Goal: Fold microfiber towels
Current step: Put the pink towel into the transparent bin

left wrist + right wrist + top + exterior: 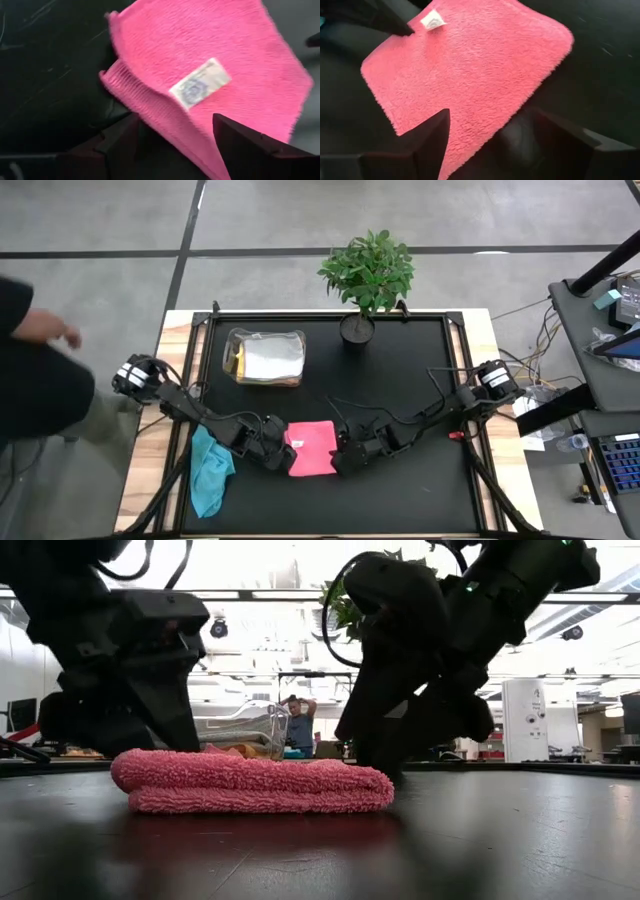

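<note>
Pink towel (312, 447) lies folded at table's (400, 380) front-centre; L gripper (175, 135) at its left edge, fingers wide, holding nothing; R gripper (490, 135) at its right edge, also spread, empty; teal towel (210, 470) crumpled beside L arm; clear box (265, 357) w/ towels behind.

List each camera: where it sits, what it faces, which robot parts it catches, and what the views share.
High: overhead, straight down; both arms, pink towel, teal towel, plant.
Low: table height, level across; both arms above the folded pink towel.
Left wrist: over the pink towel; left gripper, fingers apart.
Right wrist: same towel; right gripper, fingers apart.
Shared: the pink towel.
</note>
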Tool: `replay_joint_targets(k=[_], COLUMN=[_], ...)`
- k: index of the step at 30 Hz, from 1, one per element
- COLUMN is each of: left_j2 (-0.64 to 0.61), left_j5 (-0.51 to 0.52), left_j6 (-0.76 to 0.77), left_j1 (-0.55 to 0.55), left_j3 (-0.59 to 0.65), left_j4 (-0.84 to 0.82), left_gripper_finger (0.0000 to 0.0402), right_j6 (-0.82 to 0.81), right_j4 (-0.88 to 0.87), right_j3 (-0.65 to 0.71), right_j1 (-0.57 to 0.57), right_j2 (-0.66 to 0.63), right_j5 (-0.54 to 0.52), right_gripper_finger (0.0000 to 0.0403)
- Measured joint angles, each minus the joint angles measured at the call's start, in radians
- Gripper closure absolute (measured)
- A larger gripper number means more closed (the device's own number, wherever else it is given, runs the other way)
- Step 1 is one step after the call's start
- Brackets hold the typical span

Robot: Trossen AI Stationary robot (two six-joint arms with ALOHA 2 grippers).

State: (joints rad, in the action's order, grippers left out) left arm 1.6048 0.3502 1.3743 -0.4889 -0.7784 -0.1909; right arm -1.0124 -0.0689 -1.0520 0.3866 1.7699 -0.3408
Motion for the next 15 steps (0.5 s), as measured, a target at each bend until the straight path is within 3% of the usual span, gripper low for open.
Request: replay_joint_targets(k=[7, 15], left_j2=[0.051, 0.106], left_j5=[0.019, 0.042], left_j6=[0.007, 0.004], left_j1=[0.001, 0.000], left_j3=[-0.002, -0.017], left_j4=[0.107, 0.162], left_gripper_finger=[0.0159, 0.0160], right_j6=[-0.025, -0.020], right_j4=[0.109, 0.228], right_j3=[0.024, 0.026], right_j1=[0.000, -0.001], right_j2=[0.039, 0.101], right_j5=[-0.002, 0.000], right_gripper_finger=[0.0110, 0.0117])
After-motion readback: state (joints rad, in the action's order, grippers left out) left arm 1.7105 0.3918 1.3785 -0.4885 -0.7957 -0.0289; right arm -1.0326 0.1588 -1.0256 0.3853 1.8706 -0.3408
